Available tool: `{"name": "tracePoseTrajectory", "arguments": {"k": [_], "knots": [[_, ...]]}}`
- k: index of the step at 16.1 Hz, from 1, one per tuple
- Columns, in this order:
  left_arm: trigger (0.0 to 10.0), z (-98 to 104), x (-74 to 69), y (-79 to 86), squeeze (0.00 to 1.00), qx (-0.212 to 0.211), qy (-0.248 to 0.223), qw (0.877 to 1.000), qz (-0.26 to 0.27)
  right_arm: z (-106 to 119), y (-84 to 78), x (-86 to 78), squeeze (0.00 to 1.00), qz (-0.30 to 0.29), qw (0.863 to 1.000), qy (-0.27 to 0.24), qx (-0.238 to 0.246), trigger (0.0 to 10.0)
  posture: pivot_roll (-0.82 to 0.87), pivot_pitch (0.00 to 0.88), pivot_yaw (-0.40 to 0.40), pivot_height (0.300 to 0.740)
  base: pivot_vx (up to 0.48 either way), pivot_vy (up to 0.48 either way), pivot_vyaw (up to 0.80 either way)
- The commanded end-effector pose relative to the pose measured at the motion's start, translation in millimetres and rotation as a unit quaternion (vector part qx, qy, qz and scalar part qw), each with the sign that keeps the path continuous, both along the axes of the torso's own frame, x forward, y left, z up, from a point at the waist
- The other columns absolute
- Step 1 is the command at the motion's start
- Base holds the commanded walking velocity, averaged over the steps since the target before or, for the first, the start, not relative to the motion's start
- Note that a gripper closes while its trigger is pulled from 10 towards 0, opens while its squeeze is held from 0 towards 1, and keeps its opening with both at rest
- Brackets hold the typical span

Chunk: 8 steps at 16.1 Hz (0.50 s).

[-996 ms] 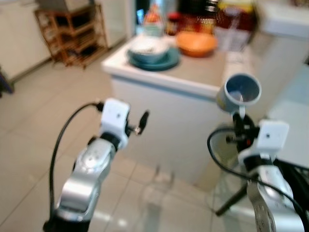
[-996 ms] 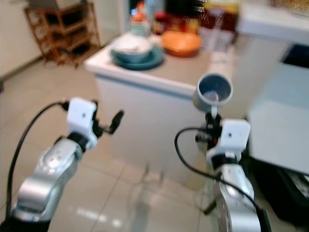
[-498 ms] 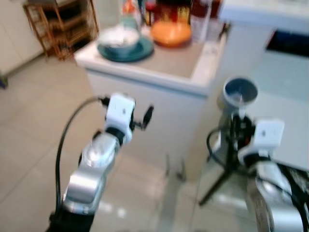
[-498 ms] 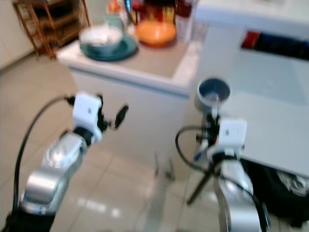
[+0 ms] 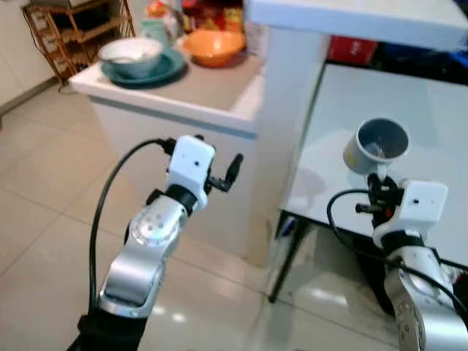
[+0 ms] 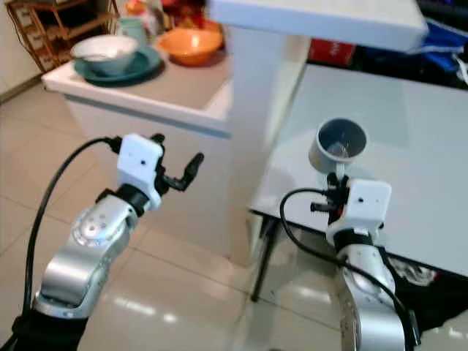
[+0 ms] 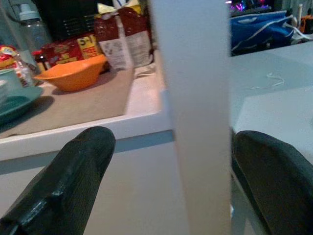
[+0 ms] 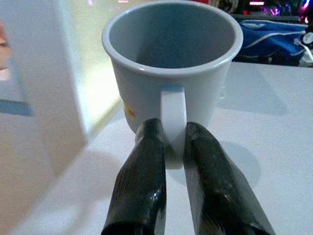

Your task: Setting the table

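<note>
Gripping a pale blue-grey mug (image 5: 376, 145) by its handle, the right end effector (image 8: 168, 147) has both long black fingers pressed against the flat, strap-like loop, one on each side. The mug is a smooth, glossy cylinder with a rounded rim and a small yellow mark low on its wall; it is held upright with its open mouth up, above the near edge of the white worktop (image 5: 431, 117), whose surface is flat and matte.

Raised out in front, the left end effector (image 5: 230, 174) has its fingers (image 7: 73, 181) spread wide with nothing between them; their pads look finely ribbed and rubbery. Between them in the left wrist view stands a square white pillar (image 7: 190, 98), smooth and painted.

Left of the pillar is a lower counter (image 5: 183, 91) with a white edge and a beige top. On it sit a shallow orange bowl (image 5: 213, 45), rounded and plastic-looking, and a white bowl (image 5: 130, 53) resting on a teal plate (image 5: 164, 69). Behind them are red packets and jars, too blurred to read. A wooden slatted rack (image 5: 69, 29) stands on the glossy tiled floor (image 5: 44, 190) beyond the counter.
</note>
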<state>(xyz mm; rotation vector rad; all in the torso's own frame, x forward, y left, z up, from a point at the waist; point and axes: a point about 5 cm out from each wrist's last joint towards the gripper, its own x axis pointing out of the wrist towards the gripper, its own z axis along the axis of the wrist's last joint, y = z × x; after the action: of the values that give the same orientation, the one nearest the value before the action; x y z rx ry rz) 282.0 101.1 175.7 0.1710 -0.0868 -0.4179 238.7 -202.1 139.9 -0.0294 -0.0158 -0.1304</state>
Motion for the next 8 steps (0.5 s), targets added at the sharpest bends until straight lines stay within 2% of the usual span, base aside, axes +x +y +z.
{"name": "tracePoseTrajectory", "arguments": {"k": [1,8], "knots": [[10.0,0.4,-0.7,-5.6,0.00,0.003,-0.002,1.000,-0.012,4.5,-7.6,-0.9,0.00,-0.013,1.000,-0.006,-0.006,10.0,-0.02,0.022,0.046,0.740,0.000,-0.480,0.00],[10.0,-0.9,-0.7,-3.4,0.00,0.008,-0.003,1.000,-0.015,9.8,-9.3,3.2,0.00,-0.004,0.999,-0.014,-0.030,10.0,-0.02,0.005,0.043,0.740,0.000,-0.480,0.00]]}}
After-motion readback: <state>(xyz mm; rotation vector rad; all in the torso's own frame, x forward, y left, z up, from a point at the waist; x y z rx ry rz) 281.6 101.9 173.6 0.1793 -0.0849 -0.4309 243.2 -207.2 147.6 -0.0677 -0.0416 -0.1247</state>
